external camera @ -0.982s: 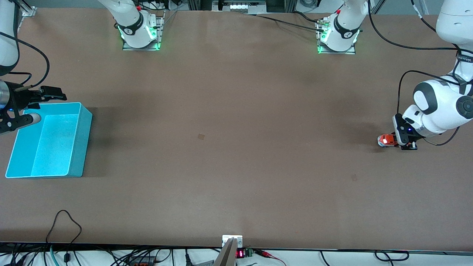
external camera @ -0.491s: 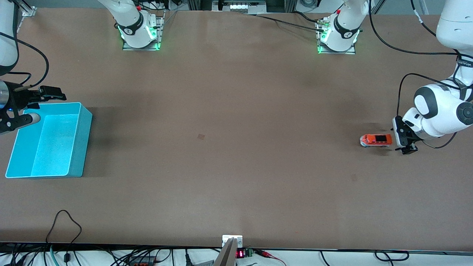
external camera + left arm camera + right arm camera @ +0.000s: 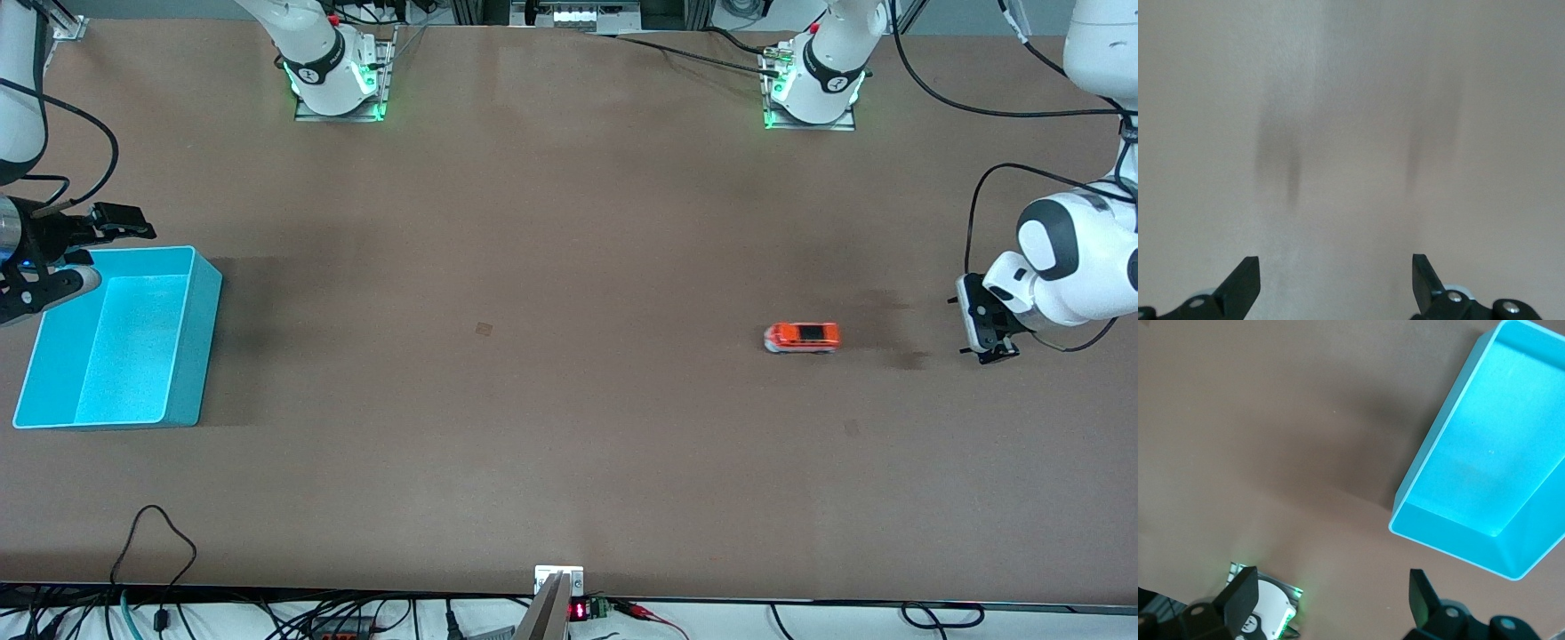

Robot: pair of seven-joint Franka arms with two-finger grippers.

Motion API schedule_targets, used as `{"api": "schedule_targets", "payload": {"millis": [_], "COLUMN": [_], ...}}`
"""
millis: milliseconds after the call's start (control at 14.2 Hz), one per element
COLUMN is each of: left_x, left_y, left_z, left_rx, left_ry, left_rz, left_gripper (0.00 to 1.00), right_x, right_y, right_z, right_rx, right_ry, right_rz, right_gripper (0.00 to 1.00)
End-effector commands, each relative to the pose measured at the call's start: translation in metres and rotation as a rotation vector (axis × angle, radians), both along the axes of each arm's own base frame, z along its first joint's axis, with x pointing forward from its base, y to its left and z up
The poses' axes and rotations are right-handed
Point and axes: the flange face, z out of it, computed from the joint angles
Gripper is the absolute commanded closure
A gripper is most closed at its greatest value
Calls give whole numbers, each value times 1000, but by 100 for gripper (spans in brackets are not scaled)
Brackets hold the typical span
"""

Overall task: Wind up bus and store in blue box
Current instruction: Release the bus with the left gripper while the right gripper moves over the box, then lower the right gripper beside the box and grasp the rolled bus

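The small orange-red bus (image 3: 802,338) stands on the table by itself, apart from both grippers, toward the left arm's end. My left gripper (image 3: 976,327) is open and empty, beside the bus at the table's left-arm end. In the left wrist view the gripper (image 3: 1336,280) has only bare table between its fingers, and the bus is out of that view. The light blue box (image 3: 203,338) stands empty at the right arm's end. My right gripper (image 3: 100,252) is open and empty over the box's edge. The right wrist view shows the box (image 3: 1485,473) and the open gripper (image 3: 1331,597).
The two arm bases (image 3: 336,80) (image 3: 813,89) stand along the table's edge farthest from the front camera. The right arm's base also shows in the right wrist view (image 3: 1265,617). Cables and a small display (image 3: 578,611) lie along the nearest edge.
My left gripper has let go of the bus and drawn back toward the table's end. The bus has rolled along the table toward the right arm's end. The right arm has barely moved.
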Motion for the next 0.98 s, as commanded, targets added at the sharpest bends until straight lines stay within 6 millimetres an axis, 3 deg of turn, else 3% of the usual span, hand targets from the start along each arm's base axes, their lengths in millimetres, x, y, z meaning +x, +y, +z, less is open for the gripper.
{"api": "schedule_targets", "payload": {"millis": [0,211,351,561,912], "left_x": [-2,-4,-8,1,4], "left_y": [-11,-31,-40,-54,-85], "left_z": [28,57,79,118,168], "left_rx": [10,19,31,48,137], "left_ry": [27,58,78,127,208], "left_rz": [63,124,188,263,452], "left_gripper": [0,0,0,0,0], "right_x": [12,25,32,42,33], "right_y": [-1,-5,-5,-5,-1], "right_z": [-23,-51,-60,-87,-114], "right_rx": [5,18,11,20,57], "right_ry": [10,6,-18,-12,-35], "right_rz": [64,111,123,161,275], "right_gripper": [0,0,0,0,0]}}
